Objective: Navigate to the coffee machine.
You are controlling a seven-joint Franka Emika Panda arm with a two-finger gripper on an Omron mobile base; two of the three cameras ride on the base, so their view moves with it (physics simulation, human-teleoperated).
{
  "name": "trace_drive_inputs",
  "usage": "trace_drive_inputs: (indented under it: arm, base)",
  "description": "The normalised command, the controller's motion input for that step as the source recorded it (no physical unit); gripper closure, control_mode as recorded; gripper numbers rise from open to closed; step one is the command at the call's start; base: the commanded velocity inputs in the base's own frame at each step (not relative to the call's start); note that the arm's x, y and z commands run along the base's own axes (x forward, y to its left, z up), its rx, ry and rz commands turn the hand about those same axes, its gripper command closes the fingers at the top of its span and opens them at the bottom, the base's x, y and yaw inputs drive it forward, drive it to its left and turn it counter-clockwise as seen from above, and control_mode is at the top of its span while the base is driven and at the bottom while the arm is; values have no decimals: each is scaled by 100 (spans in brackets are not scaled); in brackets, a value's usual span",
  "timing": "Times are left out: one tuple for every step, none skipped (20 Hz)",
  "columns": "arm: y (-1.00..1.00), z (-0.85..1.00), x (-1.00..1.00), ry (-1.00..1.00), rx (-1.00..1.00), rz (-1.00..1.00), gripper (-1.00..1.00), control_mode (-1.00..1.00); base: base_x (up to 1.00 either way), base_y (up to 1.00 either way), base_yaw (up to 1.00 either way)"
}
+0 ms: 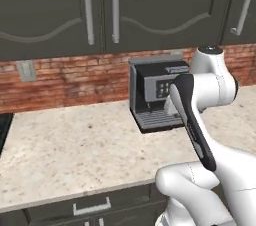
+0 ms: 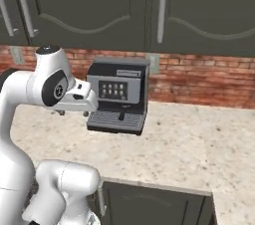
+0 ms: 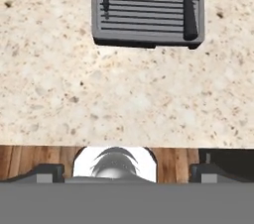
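Coffee machine (image 1: 156, 95): boxy, grey and black, standing on the counter (image 1: 65, 150) against the brick wall (image 1: 75, 80), below the dark upper cabinets (image 1: 100, 5). Its button panel and grated drip tray (image 3: 146, 17) face the robot; a dark portafilter handle (image 3: 190, 17) lies over the tray's right side in the hand view. An outlet (image 1: 26, 71) sits on the wall well left of the machine. The base appears almost squared up, the machine near centre ahead. Judged step: final approach; what remains is a short forward creep, stopping before the counter edge. Finger tips (image 3: 47, 172) stand apart, so the jaws seem open and empty.
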Motion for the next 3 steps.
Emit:
trace_drive_inputs:
  arm:
    - [0,0,0,0,0,0,-100,100]
    - [0,0,0,0,0,0,-100,100]
    - [0,0,0,0,0,0,-100,100]
  base:
    - [31,-53,23]
    - [31,-52,22]
    - [29,-51,21]
